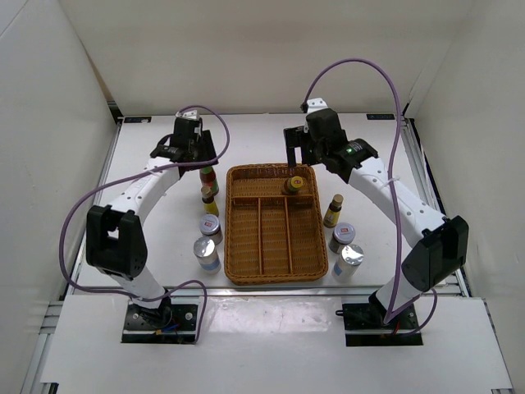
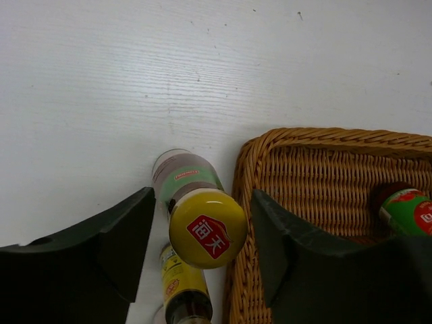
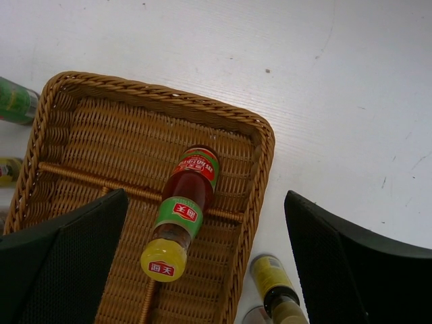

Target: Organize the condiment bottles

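Note:
A tall green-necked bottle with a yellow cap [image 2: 206, 226] stands on the table just left of the wicker tray [image 2: 304, 169]. My left gripper [image 2: 202, 236] is open around its cap, with a gap on both sides; it is over that bottle in the top view [image 1: 199, 160]. A second tall bottle [image 3: 181, 212] stands in the tray's back compartment at its right end [image 1: 294, 184]. My right gripper [image 3: 206, 256] is open and empty above it [image 1: 296, 156]. A small brown bottle [image 1: 210, 199] and two silver-lidded jars [image 1: 210, 228] stand left of the tray. Another brown bottle [image 1: 333, 210] and two jars [image 1: 343, 238] stand right of it.
The tray [image 1: 275, 226] has one crosswise back compartment and three long front compartments with nothing else in them. White walls enclose the table on three sides. The left brown bottle [image 2: 181, 287] stands close in front of the tall one.

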Controlling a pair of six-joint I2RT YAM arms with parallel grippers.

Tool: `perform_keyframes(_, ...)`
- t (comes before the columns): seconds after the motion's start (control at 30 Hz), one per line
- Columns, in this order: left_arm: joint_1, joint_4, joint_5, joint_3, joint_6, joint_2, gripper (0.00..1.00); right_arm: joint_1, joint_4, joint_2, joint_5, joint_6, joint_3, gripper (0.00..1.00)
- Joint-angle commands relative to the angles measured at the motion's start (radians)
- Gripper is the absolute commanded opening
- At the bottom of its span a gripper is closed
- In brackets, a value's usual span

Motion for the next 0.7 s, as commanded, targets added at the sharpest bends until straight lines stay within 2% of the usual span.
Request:
perform_keyframes(0.0,-0.005,0.001,-0.013,0.028,0.014,-0.002,0.66,-0.002,-0.019,-0.019,-0.032,0.018,0.006,1.0)
perform_keyframes(0.13,-0.005,0.001,-0.022,0.058,0.034,0.008,0.46,-0.002,-0.028,-0.019,-0.042,0.018,0.006,1.0)
perform_keyframes(0.23,-0.005,-0.009,-0.045,0.093,0.045,0.008,0.4,-0.002,-0.028,-0.019,-0.042,0.018,-0.003,1.0)
perform_keyframes(0.47,-0.014,-0.086,-0.126,0.239,0.083,0.008,0.14,-0.002,-0.028,-0.019,-0.042,0.018,-0.014,1.0)
perform_keyframes(0.67,-0.059,-0.123,-0.207,0.389,0.14,-0.023,0.11,-0.002,-0.028,-0.028,-0.051,0.028,-0.014,1.0)
